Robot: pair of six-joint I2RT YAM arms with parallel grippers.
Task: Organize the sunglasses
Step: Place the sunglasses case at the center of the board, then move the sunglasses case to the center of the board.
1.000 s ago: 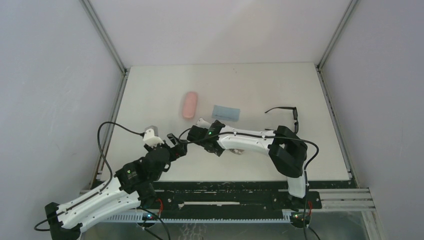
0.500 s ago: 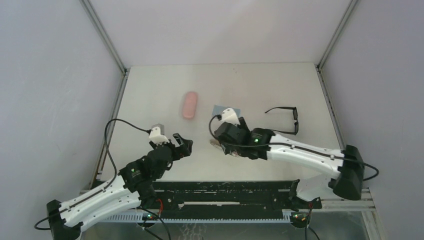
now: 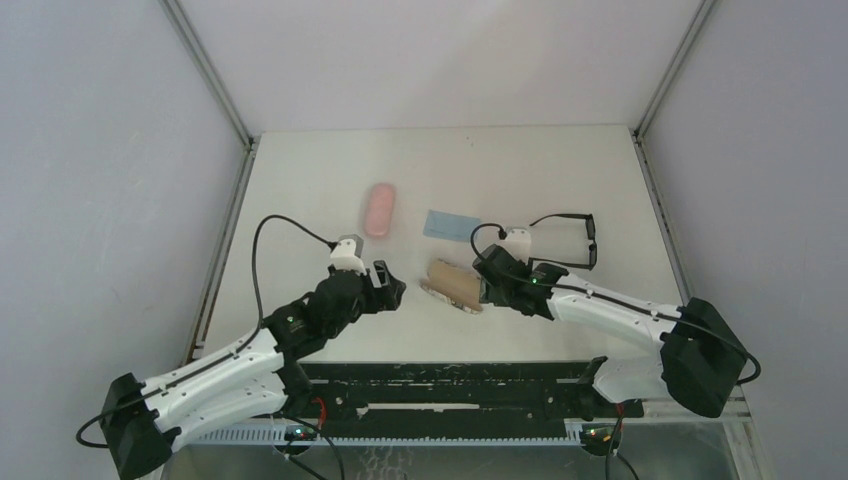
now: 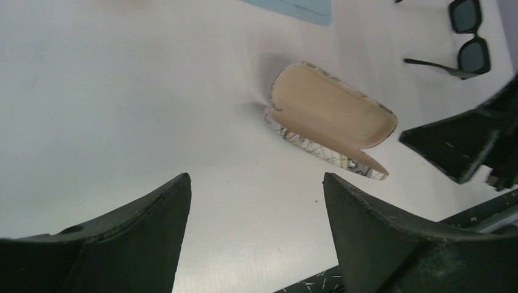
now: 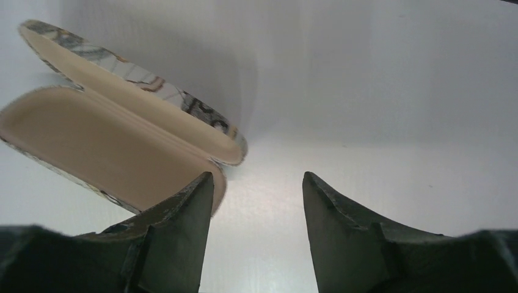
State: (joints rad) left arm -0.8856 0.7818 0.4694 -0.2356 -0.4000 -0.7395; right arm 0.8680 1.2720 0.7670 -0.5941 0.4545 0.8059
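The sunglasses (image 3: 591,240), black-framed with dark lenses, lie unfolded on the white table right of centre, and show at the top right of the left wrist view (image 4: 470,36). A grey-patterned case (image 3: 455,285) lies open on the table, its tan lining up (image 4: 330,116) (image 5: 104,140). My right gripper (image 3: 487,283) (image 5: 256,176) is open and empty at the case's right end, its left finger just over the lid's edge. My left gripper (image 3: 391,286) (image 4: 255,178) is open and empty, a short way left of the case.
A pink oblong case (image 3: 380,210) lies shut at the back left. A flat light-blue cloth (image 3: 450,224) lies between it and the sunglasses. The table's black front rail (image 3: 450,375) runs below both arms.
My right arm has swung from the left across to the right side of the patterned case, which now lies uncovered and open. My left gripper has moved forward and right toward the case.
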